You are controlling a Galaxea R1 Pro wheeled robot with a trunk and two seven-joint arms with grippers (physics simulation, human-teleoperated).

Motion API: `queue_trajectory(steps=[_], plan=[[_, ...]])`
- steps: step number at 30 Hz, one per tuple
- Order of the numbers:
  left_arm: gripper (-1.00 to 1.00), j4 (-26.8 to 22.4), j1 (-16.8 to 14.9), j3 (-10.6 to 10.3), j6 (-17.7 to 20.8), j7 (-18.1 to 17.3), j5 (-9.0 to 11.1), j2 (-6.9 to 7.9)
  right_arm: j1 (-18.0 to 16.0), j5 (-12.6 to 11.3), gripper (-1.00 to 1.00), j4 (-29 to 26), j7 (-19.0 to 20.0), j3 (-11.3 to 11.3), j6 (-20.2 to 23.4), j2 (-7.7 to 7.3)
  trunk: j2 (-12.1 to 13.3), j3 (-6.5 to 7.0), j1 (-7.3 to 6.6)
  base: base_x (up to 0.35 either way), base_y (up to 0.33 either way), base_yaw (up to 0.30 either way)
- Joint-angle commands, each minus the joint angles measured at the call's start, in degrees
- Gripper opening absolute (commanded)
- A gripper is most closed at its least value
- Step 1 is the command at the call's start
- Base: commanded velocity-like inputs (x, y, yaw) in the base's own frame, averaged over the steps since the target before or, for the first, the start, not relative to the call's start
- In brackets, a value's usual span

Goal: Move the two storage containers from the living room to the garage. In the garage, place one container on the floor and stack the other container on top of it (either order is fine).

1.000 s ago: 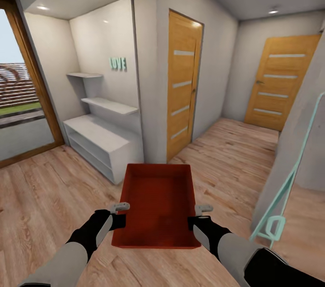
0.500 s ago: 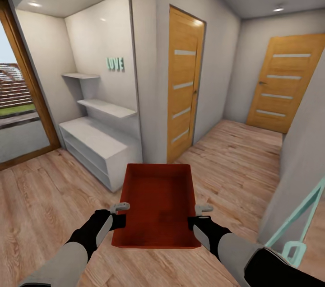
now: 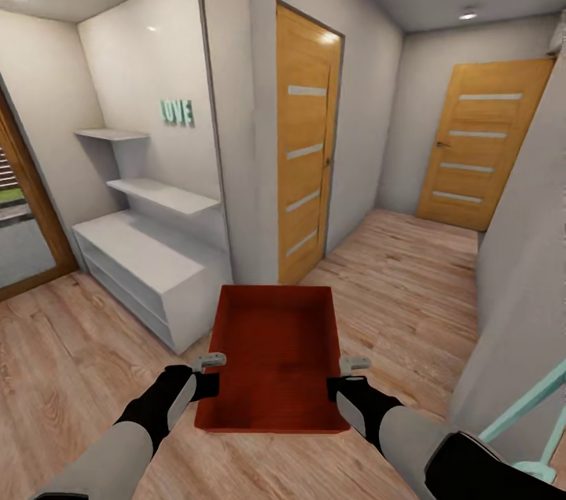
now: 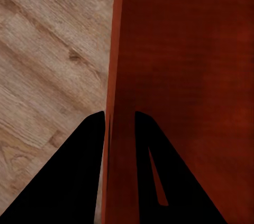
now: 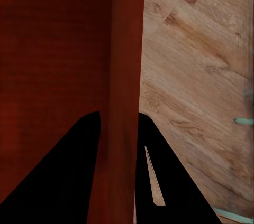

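**Mia:** Where is the orange-red open-topped storage bin point(image 3: 275, 358)?

**Ben:** It is up off the light wood-plank floor point(image 3: 71, 366), held out in front of the robot. The left gripper point(image 3: 211, 374) is on the bin's left wall, and the right gripper point(image 3: 346, 376) is on its right wall.

**Mia:** Are the grippers holding tight?

**Ben:** Yes. In the left wrist view one finger point(image 4: 79, 171) sits outside the wall and the other sits inside, pinching it. The right gripper point(image 5: 119, 121) pinches its wall the same way.

**Mia:** Which way does the bin point?

**Ben:** Its long side points away from the robot, toward the nearer wooden door with pale strips point(image 3: 305, 146). Both arms are just as close to the bin, one on each side.

**Mia:** What else is near the bin?

**Ben:** A low white shelf unit point(image 3: 141, 264) stands past the bin's far left corner. A second wooden door point(image 3: 479, 142) is farther off, beyond the bin on the right. I think the bin has to stay level between both grippers on the way.
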Motion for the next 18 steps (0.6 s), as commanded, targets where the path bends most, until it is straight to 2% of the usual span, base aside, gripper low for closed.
queue_trajectory(steps=[1,18], plan=[[-1.00,-0.05,-0.01,0.33,0.48,0.90,-1.81,0.07,-0.07,1.49,-1.00,-0.15,-0.54,-0.26,0.36,-0.04,-0.13,-0.13,0.07,0.322,0.000,-0.238],[-1.00,-0.05,0.01,0.30,0.48,0.90,-1.81,0.07,-0.06,1.49,-1.00,-0.15,-0.54,-0.26,0.37,-0.03,-0.13,-0.13,0.07,0.322,0.000,-0.241]])
